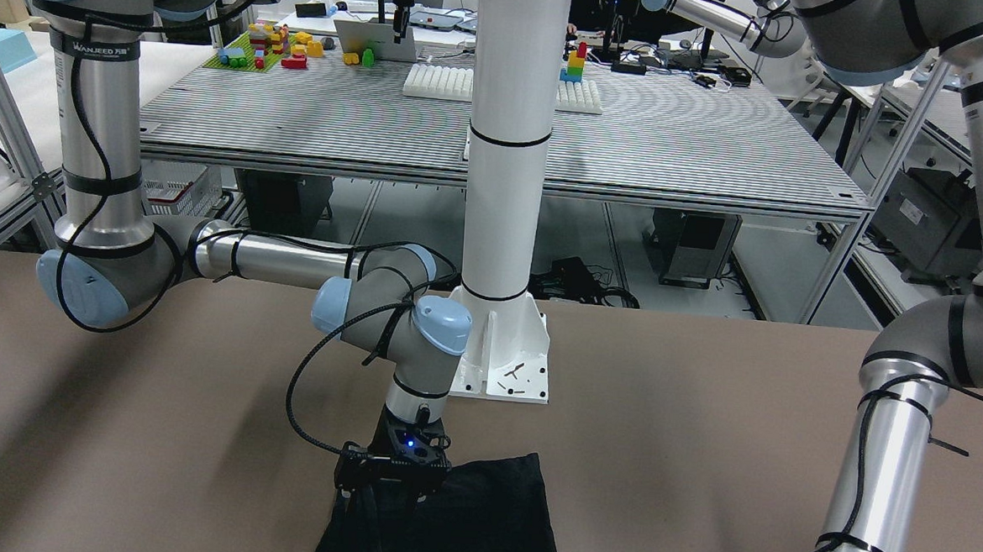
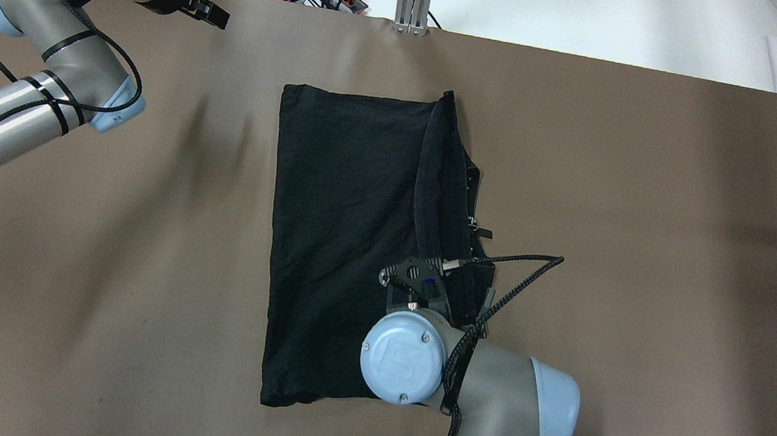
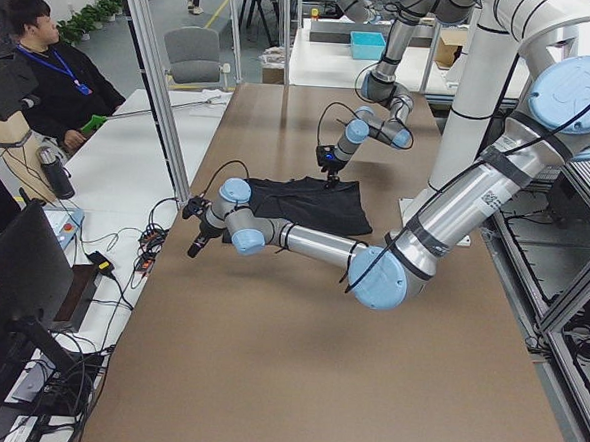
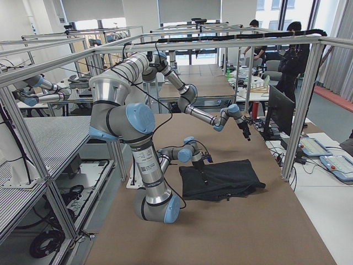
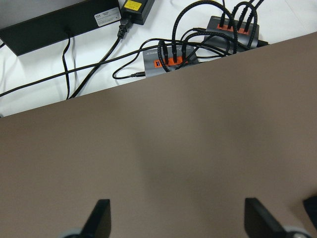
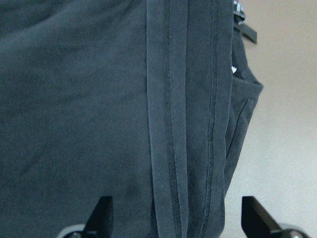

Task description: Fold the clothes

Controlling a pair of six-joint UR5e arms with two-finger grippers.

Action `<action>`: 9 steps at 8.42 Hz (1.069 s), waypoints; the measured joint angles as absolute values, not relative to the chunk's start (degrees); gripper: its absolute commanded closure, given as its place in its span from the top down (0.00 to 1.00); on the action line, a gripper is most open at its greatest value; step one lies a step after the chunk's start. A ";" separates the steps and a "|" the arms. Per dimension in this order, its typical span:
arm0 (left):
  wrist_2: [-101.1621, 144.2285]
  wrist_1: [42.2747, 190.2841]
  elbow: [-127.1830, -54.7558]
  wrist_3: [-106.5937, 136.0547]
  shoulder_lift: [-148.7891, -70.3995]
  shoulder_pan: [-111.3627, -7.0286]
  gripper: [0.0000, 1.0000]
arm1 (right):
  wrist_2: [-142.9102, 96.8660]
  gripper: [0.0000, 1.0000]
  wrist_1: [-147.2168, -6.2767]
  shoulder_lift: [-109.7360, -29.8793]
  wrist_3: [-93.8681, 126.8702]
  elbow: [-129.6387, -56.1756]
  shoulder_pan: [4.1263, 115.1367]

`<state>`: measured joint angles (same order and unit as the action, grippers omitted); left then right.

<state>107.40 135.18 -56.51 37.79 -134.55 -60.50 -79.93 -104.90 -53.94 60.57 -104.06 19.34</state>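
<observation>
Right tool [image 6: 173, 218] hovers, fingers spread, over the clothes [image 2: 333, 241] along their hem.

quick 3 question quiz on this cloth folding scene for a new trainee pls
1. True or false: the left gripper is over the black cloth.
2. Pick one. The right gripper is: A) shut on the cloth, B) open over the cloth's hemmed band, C) open over bare table.
3. Fill in: in the overhead view, the cloth's bunched, layered side is on the view's ____ side.

Key: 1 false, it is open over the bare table near its far edge; 2 B; 3 right.
</observation>
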 measured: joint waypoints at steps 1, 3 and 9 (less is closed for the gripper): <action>107.40 135.18 -56.56 37.79 -134.45 -60.44 0.95 | -78.93 0.66 -105.52 -55.48 60.27 -105.39 17.38; 107.40 135.18 -56.59 37.79 -134.23 -60.39 0.95 | -78.02 0.41 -105.89 -57.24 59.48 -106.13 15.57; 108.09 135.66 -57.08 37.79 -133.20 -60.38 0.95 | -77.52 0.34 -105.91 -58.51 50.93 -106.18 14.51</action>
<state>108.09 135.66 -57.08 37.79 -133.20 -60.38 -77.52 -105.91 -58.51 50.93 -106.18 14.51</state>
